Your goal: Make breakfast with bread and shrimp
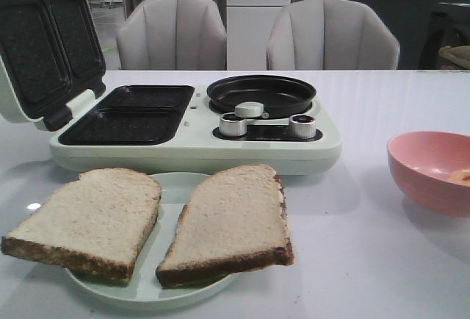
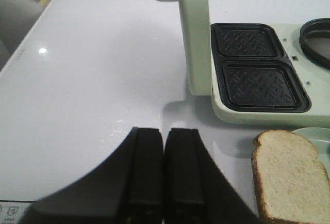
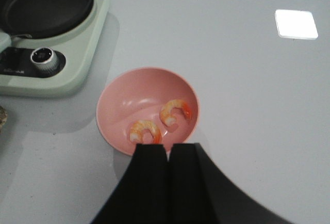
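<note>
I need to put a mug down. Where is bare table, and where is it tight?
Bare table lies between the bread plate and the pink bowl, and behind the bowl, right of the breakfast maker. More lies left of its open lid. The bread sits close in front of the maker.

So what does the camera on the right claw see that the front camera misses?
Only the right wrist view shows the right claw, its fingers together, above the bowl, and two curled shrimp lying apart inside it. Only the front view shows the two bread slices on a pale plate, the sandwich maker's open lid with its two empty grill wells, and two chairs behind. Both show the pink bowl, the black pan, a silver knob and the white table.
</note>
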`<control>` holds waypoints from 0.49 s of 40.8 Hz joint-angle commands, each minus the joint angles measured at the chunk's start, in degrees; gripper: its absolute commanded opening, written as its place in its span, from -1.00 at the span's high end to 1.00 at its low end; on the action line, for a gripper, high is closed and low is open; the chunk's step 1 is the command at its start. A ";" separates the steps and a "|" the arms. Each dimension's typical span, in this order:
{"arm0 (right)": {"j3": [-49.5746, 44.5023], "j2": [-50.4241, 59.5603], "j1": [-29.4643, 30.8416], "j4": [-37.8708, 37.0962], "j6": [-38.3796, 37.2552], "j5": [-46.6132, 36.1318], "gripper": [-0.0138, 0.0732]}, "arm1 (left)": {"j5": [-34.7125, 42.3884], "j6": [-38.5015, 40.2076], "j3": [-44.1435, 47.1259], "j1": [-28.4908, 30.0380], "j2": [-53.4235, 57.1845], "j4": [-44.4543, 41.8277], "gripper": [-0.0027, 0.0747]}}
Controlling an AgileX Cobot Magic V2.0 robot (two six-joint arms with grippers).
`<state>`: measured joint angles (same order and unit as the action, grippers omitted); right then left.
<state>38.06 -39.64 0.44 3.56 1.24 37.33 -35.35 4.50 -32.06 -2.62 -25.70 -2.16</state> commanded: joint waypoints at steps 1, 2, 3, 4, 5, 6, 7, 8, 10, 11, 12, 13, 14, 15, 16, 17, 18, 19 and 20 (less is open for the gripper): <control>1.57 -2.83 0.20 0.18 0.20 -3.76 0.35 | 4.81 0.03 -1.55 -0.17 -2.00 0.40 0.59; 1.57 -3.49 0.20 0.18 0.20 -3.82 0.27 | 4.68 0.03 -1.55 -0.17 -2.40 0.63 0.50; 1.57 -4.06 0.20 0.18 0.20 -3.89 0.14 | 4.58 0.03 -1.55 -0.31 -2.68 0.80 0.41; 1.57 -4.44 0.20 0.18 0.20 -4.05 0.04 | 4.54 0.03 -1.55 -0.56 -3.00 0.80 0.26; 1.57 -4.95 0.20 0.18 0.20 -4.21 -0.10 | 4.44 0.03 -1.55 -0.89 -3.28 0.80 0.08; 1.57 -5.37 0.20 0.18 0.20 -4.36 -0.21 | 4.30 0.03 -1.55 -1.21 -3.48 0.80 -0.01; 1.57 -5.90 0.20 0.18 0.20 -4.51 -0.33 | 4.21 0.03 -1.55 -1.57 -3.78 0.80 -0.19; 1.57 -6.15 0.20 0.18 0.20 -4.71 -0.42 | 4.05 0.03 -1.55 -2.11 -4.13 0.80 -0.37; 1.57 -6.90 0.20 0.18 0.20 -4.77 -0.52 | 3.50 0.03 -1.55 -3.23 -4.84 0.56 -0.61; 1.57 -7.17 0.20 0.18 0.20 -5.08 -0.56 | 3.38 -0.07 -1.55 -4.01 -5.14 0.08 -0.68; 1.57 -7.60 0.20 0.18 0.20 -5.23 -0.57 | 3.35 -0.07 -1.55 -4.45 -5.34 -0.26 -0.73; 1.57 -8.03 0.20 0.18 0.20 -5.34 -0.58 | 3.26 -0.47 -1.55 -5.43 -5.74 -0.53 -0.77; 1.57 -8.27 0.20 0.18 0.20 -5.34 -0.58 | 3.26 -1.24 -1.55 -6.55 -6.00 -0.52 -0.78; 1.57 -8.43 0.20 0.18 0.20 -5.27 -0.58 | 3.26 -2.44 -1.55 -7.51 -6.31 -0.52 -0.77; 1.57 -8.85 0.20 0.18 0.20 -5.27 -0.58 | 3.26 -3.51 -1.55 -8.94 -6.42 -0.52 -0.76; 1.57 -9.04 0.20 0.18 0.20 -5.27 -0.58 | 3.26 -4.89 -1.55 -10.11 -6.68 -0.52 -0.76; 1.57 -9.28 0.20 0.18 0.20 -5.22 -0.58 | 3.39 -5.81 -1.55 -11.38 -6.97 -0.52 -0.76; 1.57 -9.39 0.20 0.18 0.20 -5.23 -0.58 | 3.39 -6.73 -1.55 -13.22 -7.15 -0.52 -0.76; 1.57 -9.44 0.20 0.18 0.20 -5.23 -0.58 | 3.56 -7.87 -1.55 -14.67 -7.43 -0.94 -0.76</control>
<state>37.93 -48.83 0.44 3.56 1.24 36.25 -35.99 0.00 -31.92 -13.18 -32.01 -2.54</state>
